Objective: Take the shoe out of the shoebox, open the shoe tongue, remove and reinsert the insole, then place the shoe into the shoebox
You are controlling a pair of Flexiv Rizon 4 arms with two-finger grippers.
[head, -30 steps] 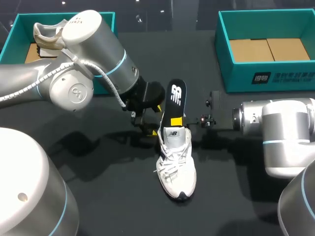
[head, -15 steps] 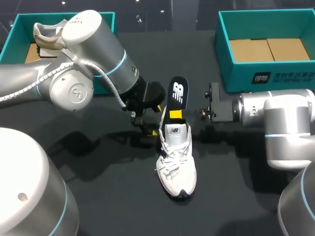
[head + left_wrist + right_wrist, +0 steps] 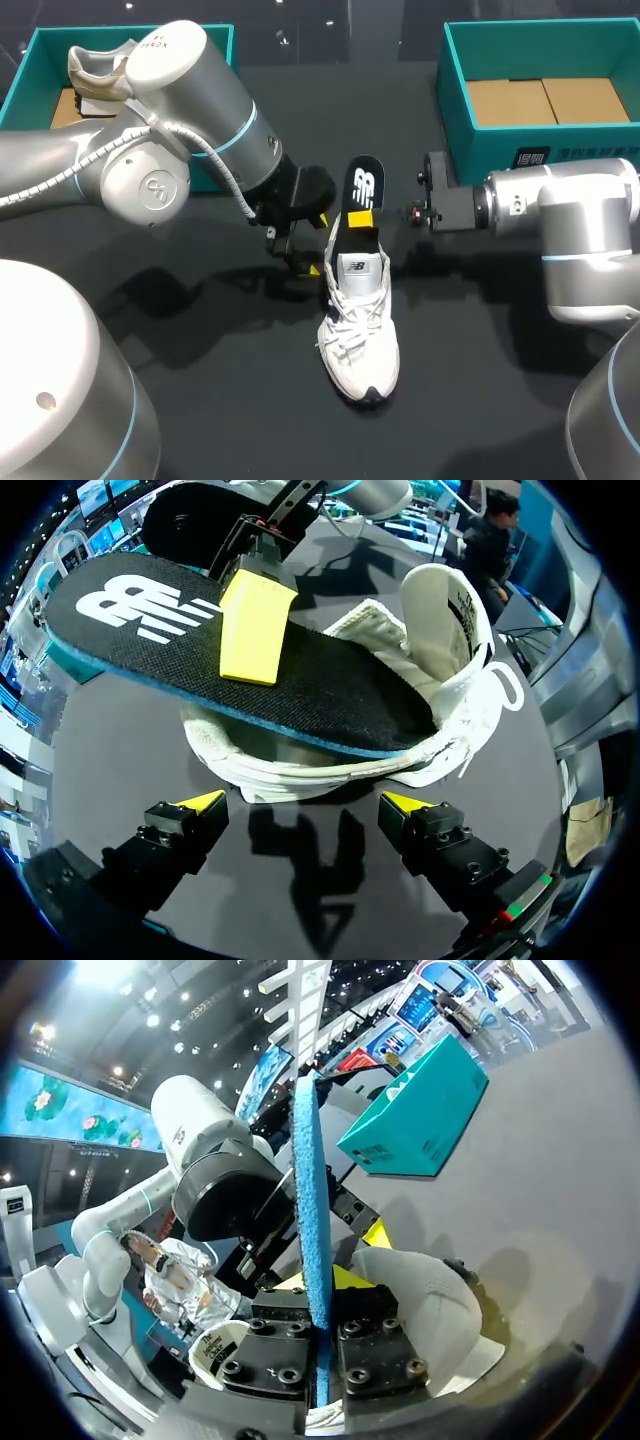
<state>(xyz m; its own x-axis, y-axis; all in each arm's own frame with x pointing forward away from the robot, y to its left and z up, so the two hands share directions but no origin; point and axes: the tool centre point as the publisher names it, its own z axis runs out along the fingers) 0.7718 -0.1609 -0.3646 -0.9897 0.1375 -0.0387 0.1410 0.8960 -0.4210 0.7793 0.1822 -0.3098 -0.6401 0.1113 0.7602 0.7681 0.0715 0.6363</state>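
The white shoe lay in the middle of the dark table, with its toe at the near side. Just beside its heel the left gripper stood with its fingers spread wide, holding nothing. The black insole rose half out of the heel, pinched by the right gripper. Two teal shoeboxes, the left shoebox and the right shoebox, stood at the far corners.

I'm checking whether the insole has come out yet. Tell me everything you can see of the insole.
The insole is a thin, flat, foam-like sheet, black on top with a white logo and blue along its edge. It is only partly out. Its front end sits inside the white shoe, while its logo end juts out past the heel, tilted upward. The right claw is shut on it near the middle, with one yellow finger on its top face.
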